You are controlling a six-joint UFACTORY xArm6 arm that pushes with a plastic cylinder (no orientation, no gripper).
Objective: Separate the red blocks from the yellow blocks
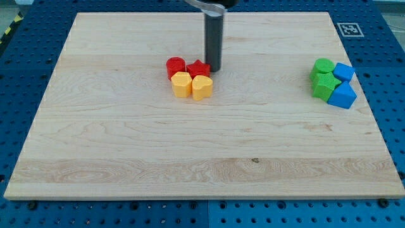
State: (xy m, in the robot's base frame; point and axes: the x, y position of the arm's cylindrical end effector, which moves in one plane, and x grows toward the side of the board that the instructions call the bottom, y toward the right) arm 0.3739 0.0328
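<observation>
Near the board's upper middle, a red round block (175, 66) and a red star block (198, 69) sit side by side. Just below them lie a yellow hexagon block (181, 84) and a yellow heart block (202, 87). All touch in one tight cluster. My tip (213, 68) stands at the right edge of the red star block, touching or nearly touching it, above the yellow heart block.
At the view's right, two green blocks (324, 78) and two blue blocks (343, 85) form a second cluster. The wooden board (190, 158) lies on a blue perforated table. A marker tag (348, 29) sits at the top right corner.
</observation>
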